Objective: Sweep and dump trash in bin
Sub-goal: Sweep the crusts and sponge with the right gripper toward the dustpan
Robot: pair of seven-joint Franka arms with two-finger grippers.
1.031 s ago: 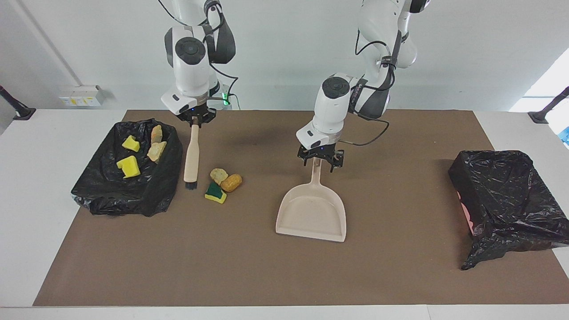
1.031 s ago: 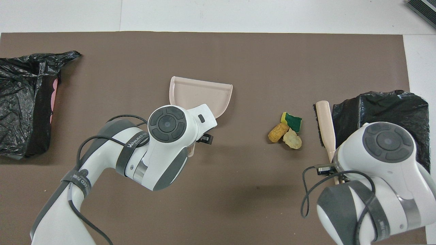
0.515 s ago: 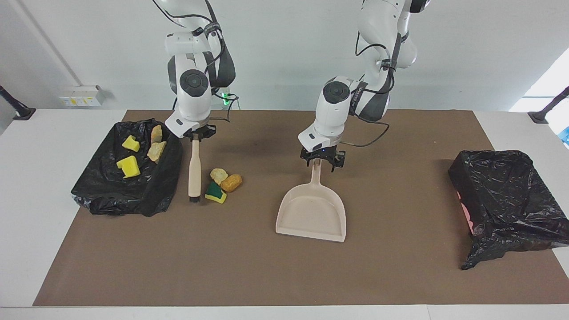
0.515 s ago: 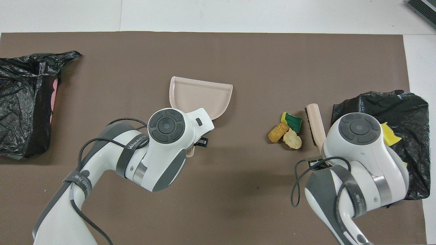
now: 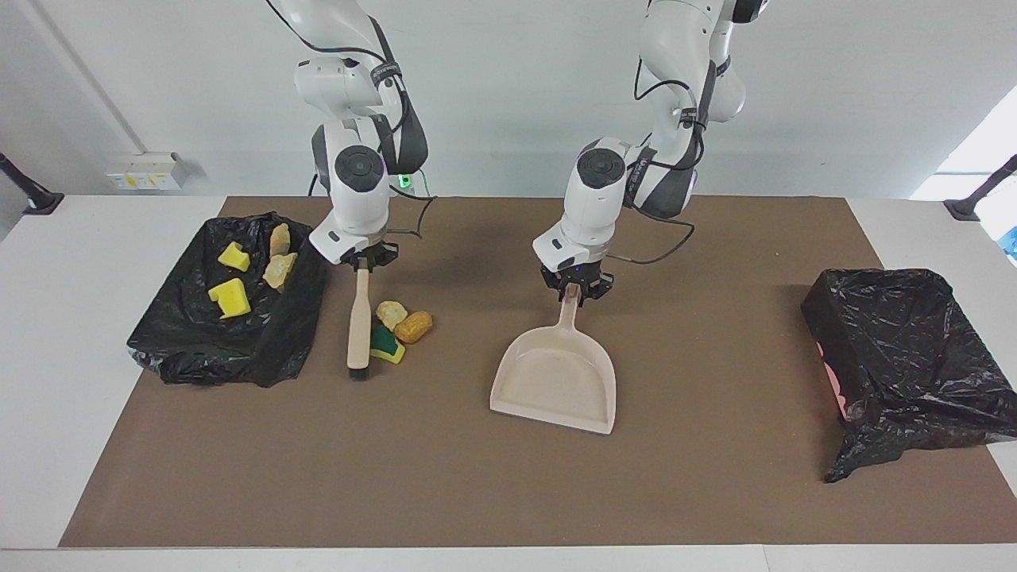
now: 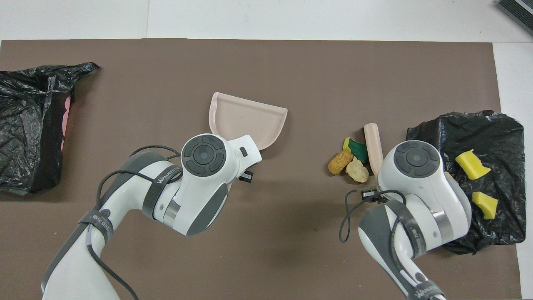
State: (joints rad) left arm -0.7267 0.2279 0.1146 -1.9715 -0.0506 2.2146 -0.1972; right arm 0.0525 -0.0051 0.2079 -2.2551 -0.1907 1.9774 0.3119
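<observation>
- Facing view: I see the left hand (image 5: 574, 292) clamped on the dustpan (image 5: 556, 381) handle; pan flat on the tabletop (image 5: 477, 492).
- Right hand (image 5: 363, 263) grips the brush (image 5: 359, 322), bristles down.
- Trash (image 5: 397, 324) lies touching the brush, on the dustpan's side.
- More pieces sit in the black bin (image 5: 262, 349).
</observation>
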